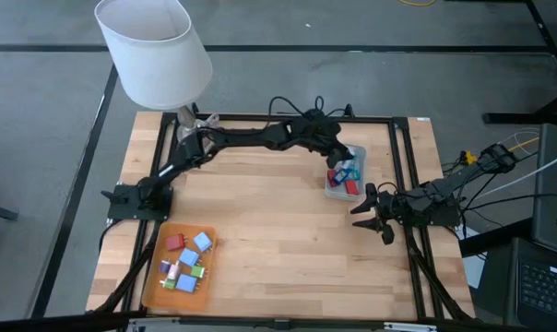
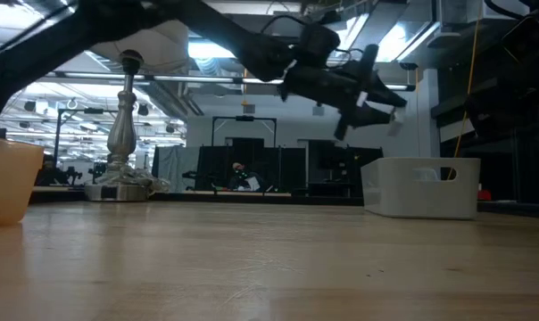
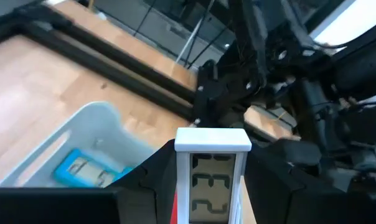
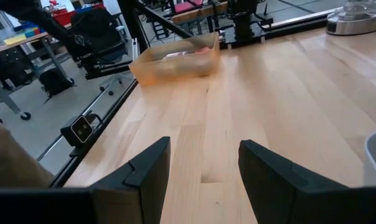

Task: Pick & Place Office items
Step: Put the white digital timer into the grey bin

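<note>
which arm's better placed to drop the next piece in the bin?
Left. Its gripper is shut on a small white digital clock right above the bin. The right gripper sits open and empty beside the bin.

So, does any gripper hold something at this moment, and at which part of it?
Yes. The left gripper, above the bin, holds a small white digital clock by its two side edges. The right gripper is open and holds nothing.
</note>
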Robot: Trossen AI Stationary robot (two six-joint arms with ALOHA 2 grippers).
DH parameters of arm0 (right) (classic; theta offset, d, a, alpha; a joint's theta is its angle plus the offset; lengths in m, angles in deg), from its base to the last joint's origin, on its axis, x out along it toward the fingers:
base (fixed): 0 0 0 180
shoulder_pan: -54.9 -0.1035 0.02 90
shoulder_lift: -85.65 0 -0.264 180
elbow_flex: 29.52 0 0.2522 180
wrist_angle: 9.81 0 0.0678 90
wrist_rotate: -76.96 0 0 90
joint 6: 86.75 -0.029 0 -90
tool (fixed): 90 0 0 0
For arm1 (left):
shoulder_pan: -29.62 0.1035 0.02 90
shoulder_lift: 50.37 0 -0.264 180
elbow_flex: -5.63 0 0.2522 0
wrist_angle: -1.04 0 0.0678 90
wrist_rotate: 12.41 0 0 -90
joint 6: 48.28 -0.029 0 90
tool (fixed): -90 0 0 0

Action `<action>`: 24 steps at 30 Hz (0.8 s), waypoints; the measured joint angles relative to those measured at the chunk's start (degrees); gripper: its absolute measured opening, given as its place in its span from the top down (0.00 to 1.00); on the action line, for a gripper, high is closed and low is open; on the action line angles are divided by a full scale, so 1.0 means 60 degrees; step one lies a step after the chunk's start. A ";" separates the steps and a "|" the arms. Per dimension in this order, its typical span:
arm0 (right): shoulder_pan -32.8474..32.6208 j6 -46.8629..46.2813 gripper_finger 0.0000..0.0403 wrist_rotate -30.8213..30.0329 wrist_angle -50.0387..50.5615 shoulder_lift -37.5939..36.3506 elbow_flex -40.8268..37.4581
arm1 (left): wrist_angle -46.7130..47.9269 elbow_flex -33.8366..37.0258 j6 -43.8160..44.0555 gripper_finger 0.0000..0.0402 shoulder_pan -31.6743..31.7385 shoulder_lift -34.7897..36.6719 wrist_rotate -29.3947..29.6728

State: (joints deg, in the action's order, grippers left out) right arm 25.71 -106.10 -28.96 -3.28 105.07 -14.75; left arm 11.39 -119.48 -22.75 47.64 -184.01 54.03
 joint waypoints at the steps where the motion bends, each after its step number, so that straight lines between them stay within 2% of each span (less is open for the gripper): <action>1: -0.0003 0.0000 0.53 -0.0025 0.0000 0.0000 0.0000 | -0.0058 -0.0268 0.0026 0.64 -0.0021 -0.0228 -0.0059; 7: -0.0003 -0.0204 0.53 -0.0023 0.0000 -0.0004 0.0000 | 0.0035 -0.1858 0.0031 0.64 -0.0091 -0.1654 -0.0267; 10: -0.0003 -0.0204 0.53 -0.0023 0.0000 -0.0004 0.0000 | 0.0062 -0.2348 -0.0076 0.63 -0.0103 -0.2008 -0.0217; 11: -0.0001 -0.0204 0.53 -0.0027 0.0000 -0.0004 0.0000 | 0.0054 -0.2388 -0.0077 0.59 -0.0098 -0.2043 -0.0220; 15: -0.0003 -0.0203 0.53 -0.0025 0.0000 -0.0004 0.0000 | 0.0113 -0.2380 -0.0136 0.31 -0.0106 -0.2121 -0.0207; 17: -0.0003 -0.0197 0.53 -0.0023 0.0000 -0.0004 0.0000 | 0.0101 -0.2380 -0.0193 0.22 -0.0106 -0.2121 -0.0227; 20: -0.0003 -0.0200 0.53 -0.0023 -0.0028 -0.0004 0.0000 | 0.0088 -0.2383 0.0134 0.15 -0.0099 -0.2110 -0.0236; 24: -0.0001 -0.0092 0.53 -0.0023 -0.0228 -0.0004 0.0000 | 0.0062 -0.2383 0.0494 0.13 -0.0095 -0.2103 -0.0254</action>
State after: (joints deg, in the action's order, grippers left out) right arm 25.70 -106.65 -29.09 -4.65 105.04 -14.75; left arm 11.76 -133.78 -19.79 47.07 -196.63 52.51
